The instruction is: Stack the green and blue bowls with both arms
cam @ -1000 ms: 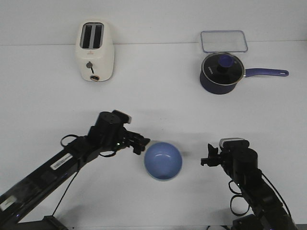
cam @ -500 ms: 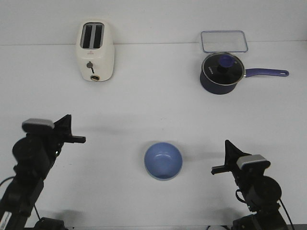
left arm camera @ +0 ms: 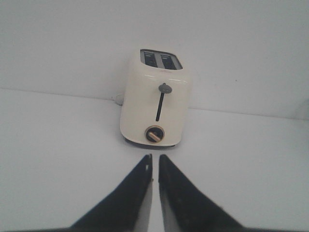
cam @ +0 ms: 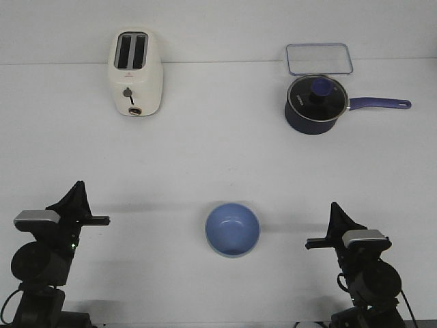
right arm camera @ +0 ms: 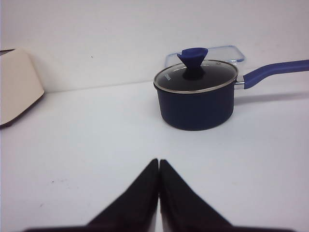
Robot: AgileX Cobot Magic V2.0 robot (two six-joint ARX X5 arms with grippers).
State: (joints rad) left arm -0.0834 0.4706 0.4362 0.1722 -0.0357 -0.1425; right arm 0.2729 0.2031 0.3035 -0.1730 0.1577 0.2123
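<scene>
The light blue bowl (cam: 232,229) stands upright on the white table (cam: 218,150), near the front middle. The green bowl does not show as a separate thing in any view. My left gripper (cam: 78,189) is drawn back at the front left, far from the bowl; its fingers are empty with only a sliver between them in the left wrist view (left arm camera: 154,157). My right gripper (cam: 335,208) is drawn back at the front right, fingers pressed together and empty in the right wrist view (right arm camera: 159,162). The bowl is out of both wrist views.
A cream toaster (cam: 135,73) stands at the back left and shows in the left wrist view (left arm camera: 155,104). A dark navy saucepan with a glass lid (cam: 314,104) stands at the back right, a clear flat container (cam: 319,59) behind it; both show in the right wrist view (right arm camera: 197,99).
Both arms have pulled back from the blue bowl to the table's front corners and now point away over the table. The left gripper was beside the bowl's left rim. The bowl has not moved.
</scene>
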